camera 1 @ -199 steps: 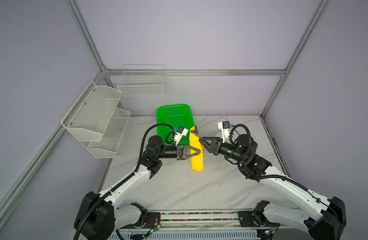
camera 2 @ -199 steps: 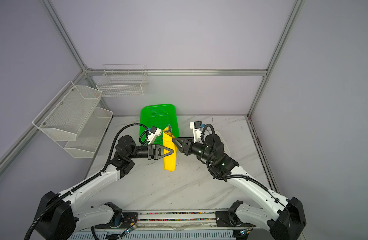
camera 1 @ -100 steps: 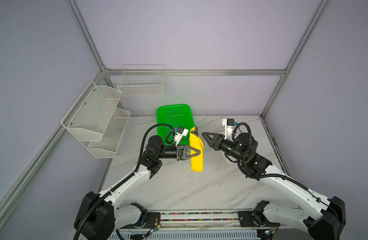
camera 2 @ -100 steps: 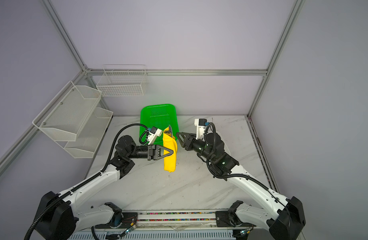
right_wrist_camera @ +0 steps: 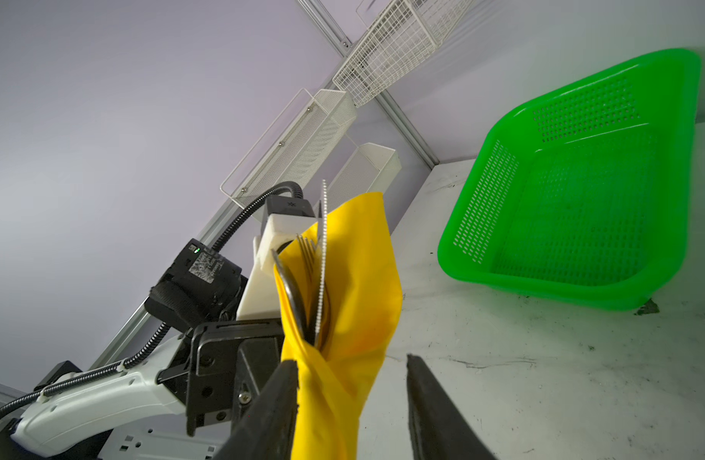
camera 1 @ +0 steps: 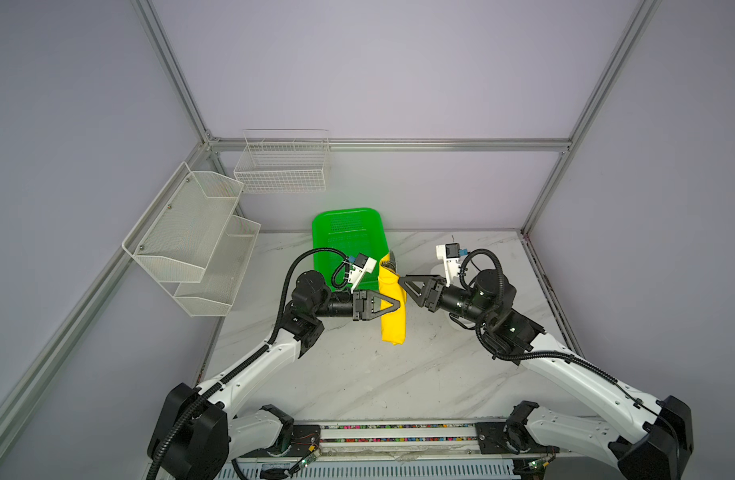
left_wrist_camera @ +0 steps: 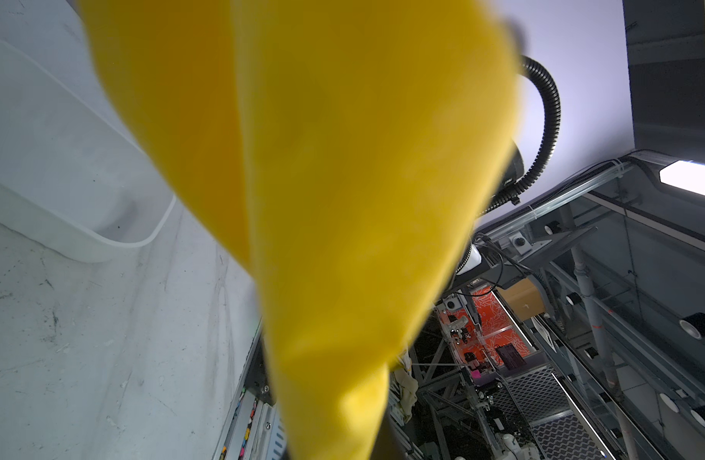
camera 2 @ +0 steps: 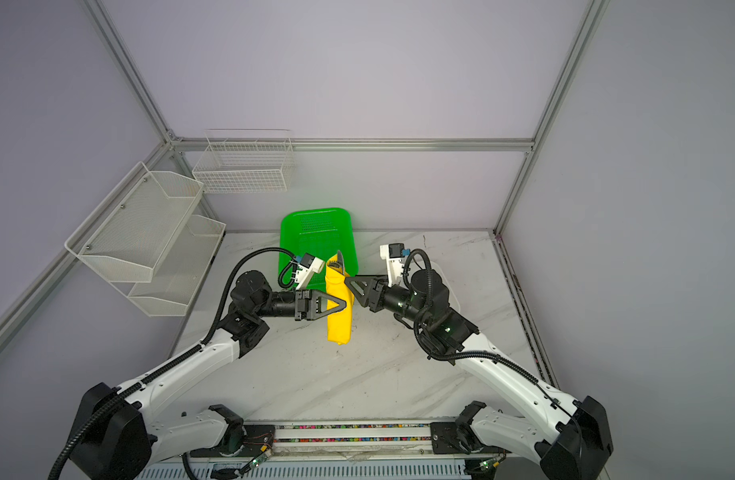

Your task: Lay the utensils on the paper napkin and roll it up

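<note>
1. The bright yellow thin paper napkin (camera 1: 393, 320), already wrapped into a loose roll, appears to be lifted clear of the white marbled table (camera 1: 357, 374). It is held just near and right of the green perforated plastic basket (camera 1: 345, 224).
2. The slim shiny silver metal utensils (right_wrist_camera: 321, 259) are seen poking out of the roll's far end: fork tines, a serrated knife edge and a spoon.
3. The fingers of the left gripper (camera 1: 399, 306) are pressed together on the roll at about its middle, from the left.
4. The fingers of the right gripper (right_wrist_camera: 351, 362) are held partly apart and straddle the roll's utensil end from the right. One finger (right_wrist_camera: 279, 390) is touching the paper and the other is clear of it, so nothing is clamped there.
5. The paper is judged light, soft and easily crushed or torn. The metal inside is judged stiff, smooth and heavier, so the pieces are likely to slide out of an end if the squeeze is slackened.
6. A hold is best taken across the middle, where the handles are covered by paper, with moderate pressure.
7. Compared with a second ago, the right gripper is found in about the same place, its tips again at the paper. The roll and the left gripper are unchanged.
</note>
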